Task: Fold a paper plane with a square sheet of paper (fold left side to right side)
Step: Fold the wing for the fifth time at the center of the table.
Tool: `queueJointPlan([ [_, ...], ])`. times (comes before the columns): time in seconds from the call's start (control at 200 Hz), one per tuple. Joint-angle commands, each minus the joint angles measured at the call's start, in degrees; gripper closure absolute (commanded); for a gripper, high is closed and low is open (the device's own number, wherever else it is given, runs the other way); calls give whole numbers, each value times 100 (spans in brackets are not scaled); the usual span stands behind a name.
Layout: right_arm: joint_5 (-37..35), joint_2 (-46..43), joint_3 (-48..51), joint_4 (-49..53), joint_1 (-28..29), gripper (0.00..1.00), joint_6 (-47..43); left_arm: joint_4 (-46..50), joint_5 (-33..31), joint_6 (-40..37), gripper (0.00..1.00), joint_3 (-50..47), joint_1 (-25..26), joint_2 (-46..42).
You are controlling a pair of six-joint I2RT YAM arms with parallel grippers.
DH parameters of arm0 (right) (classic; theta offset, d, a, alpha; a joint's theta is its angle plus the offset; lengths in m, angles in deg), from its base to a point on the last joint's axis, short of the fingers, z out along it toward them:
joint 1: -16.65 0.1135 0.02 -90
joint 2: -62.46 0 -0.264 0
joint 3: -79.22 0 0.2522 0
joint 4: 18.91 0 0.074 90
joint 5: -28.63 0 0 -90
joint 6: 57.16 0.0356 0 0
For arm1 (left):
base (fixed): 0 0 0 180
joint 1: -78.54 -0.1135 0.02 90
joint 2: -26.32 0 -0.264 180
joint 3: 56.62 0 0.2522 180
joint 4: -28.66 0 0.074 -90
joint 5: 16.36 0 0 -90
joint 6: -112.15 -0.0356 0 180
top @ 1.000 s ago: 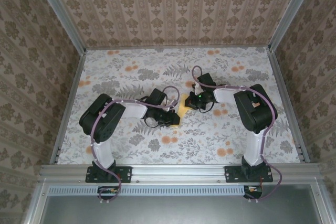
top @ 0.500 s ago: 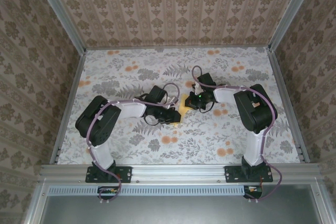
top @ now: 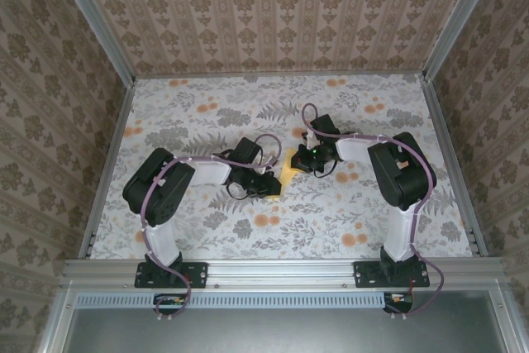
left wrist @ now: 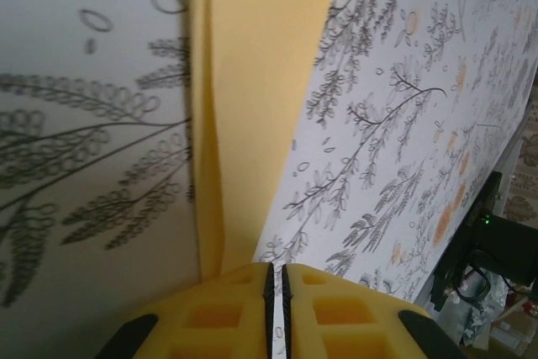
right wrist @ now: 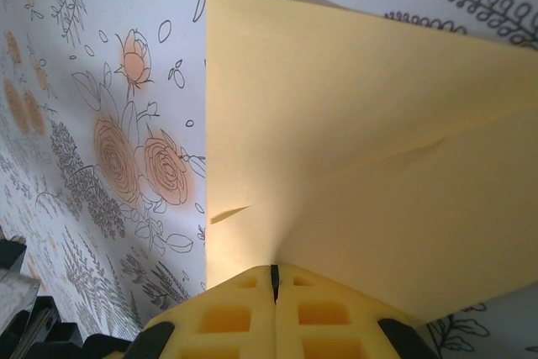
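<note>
Jaws on the left gripper (left wrist: 276, 268) stand closed to a hairline slit, the yellow fingertips meeting the near end of the thin pale-yellow square sheet of paper (left wrist: 261, 81); whether they pinch it I cannot tell. Jaws on the right gripper (right wrist: 273, 271) are fully closed, tips set against the sheet where a crease runs out from them. From above, the paper lies folded near the middle of the white floral-printed table cover (top: 347, 212), between the two grippers, the left one at its near-left edge and the right one at its far-right edge.
</note>
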Motion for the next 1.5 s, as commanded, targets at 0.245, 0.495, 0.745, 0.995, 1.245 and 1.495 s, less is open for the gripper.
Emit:
queueJointPlan([
  [0.245,-609,293,-64,749,-3,100,-168,-72,-48,41,90,-377,-77,77],
  [0.495,-653,318,-120,834,-13,100,-204,278,-63,-83,95,-701,-77,-303],
  [0.745,-624,336,-144,825,-10,100,-202,390,34,-117,96,-618,-142,-706],
  [0.995,-611,330,-146,822,-14,100,-202,478,241,-290,96,334,-64,-434],
  [1.245,-569,344,-156,814,-13,100,-195,275,305,-345,96,724,-25,343],
  [1.495,-581,341,-148,833,-5,100,-208,357,93,-406,96,608,-24,524],
])
